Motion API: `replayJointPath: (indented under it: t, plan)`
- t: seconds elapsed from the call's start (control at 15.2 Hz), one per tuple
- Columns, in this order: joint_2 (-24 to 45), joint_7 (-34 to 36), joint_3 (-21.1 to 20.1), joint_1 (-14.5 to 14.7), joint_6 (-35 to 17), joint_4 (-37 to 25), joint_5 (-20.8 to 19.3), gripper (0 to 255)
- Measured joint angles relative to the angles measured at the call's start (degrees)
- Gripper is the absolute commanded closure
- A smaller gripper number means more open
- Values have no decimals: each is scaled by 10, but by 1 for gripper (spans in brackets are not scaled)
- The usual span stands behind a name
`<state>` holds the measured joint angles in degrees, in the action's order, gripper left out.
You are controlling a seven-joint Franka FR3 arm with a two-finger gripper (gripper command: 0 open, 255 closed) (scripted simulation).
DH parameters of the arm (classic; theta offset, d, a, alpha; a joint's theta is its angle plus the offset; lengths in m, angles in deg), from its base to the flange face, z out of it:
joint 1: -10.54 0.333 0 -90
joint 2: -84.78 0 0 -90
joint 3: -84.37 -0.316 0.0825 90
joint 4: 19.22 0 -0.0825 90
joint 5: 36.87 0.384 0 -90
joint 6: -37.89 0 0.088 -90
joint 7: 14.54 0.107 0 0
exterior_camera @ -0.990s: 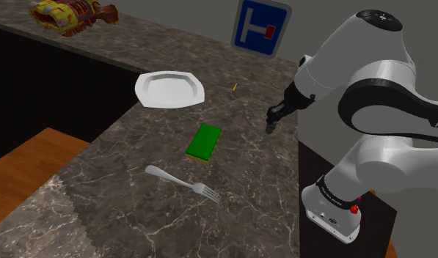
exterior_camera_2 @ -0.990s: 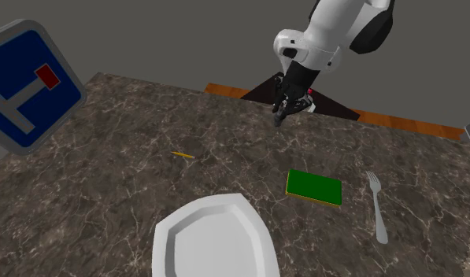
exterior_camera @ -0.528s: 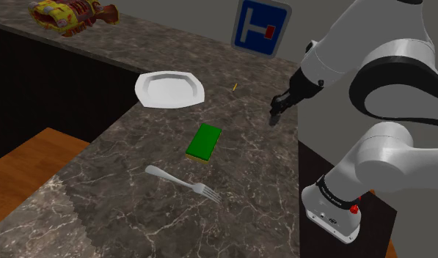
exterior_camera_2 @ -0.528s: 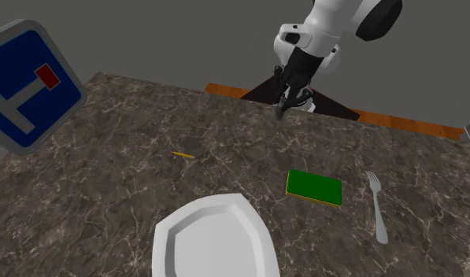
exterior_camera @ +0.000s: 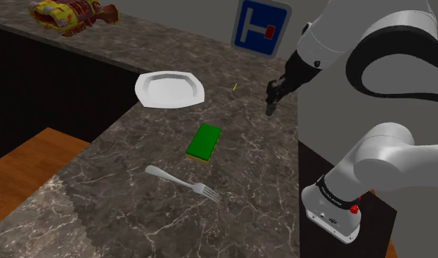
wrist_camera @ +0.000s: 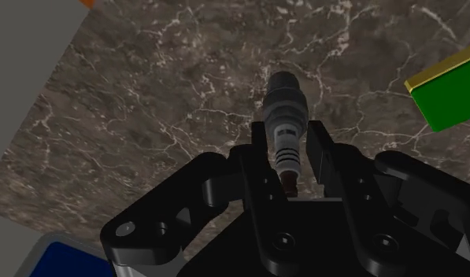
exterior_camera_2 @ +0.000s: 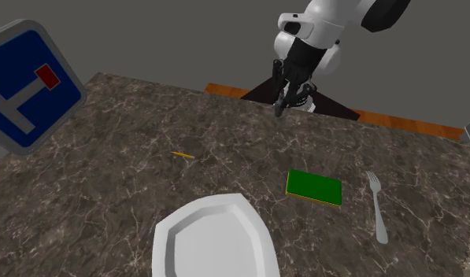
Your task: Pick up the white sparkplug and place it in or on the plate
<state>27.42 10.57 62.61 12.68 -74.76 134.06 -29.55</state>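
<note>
Claw (exterior_camera: 272, 102) grips the sparkplug (wrist_camera: 283, 102) by its white ribbed end, above the counter (exterior_camera: 122, 205), right of centre in the shoulder view. Plate (exterior_camera: 169, 89) sits upper left of centre there, well apart. Best to carry level across, centre over the plate, and lower close before letting go so the sparkplug doesn't roll.

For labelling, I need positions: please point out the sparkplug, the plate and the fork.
Sparkplug (wrist_camera: 285, 118), wrist view, on its grey body.
Plate (exterior_camera: 169, 88), shoulder view, on its bare middle.
Fork (exterior_camera: 169, 177), shoulder view, on its handle.
</note>
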Motion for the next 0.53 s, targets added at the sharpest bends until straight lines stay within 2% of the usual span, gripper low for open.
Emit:
replayJointPath:
  t: [0.53]
  plan:
    - [212, 33, -61, -74, -86, -132, -29, 255]
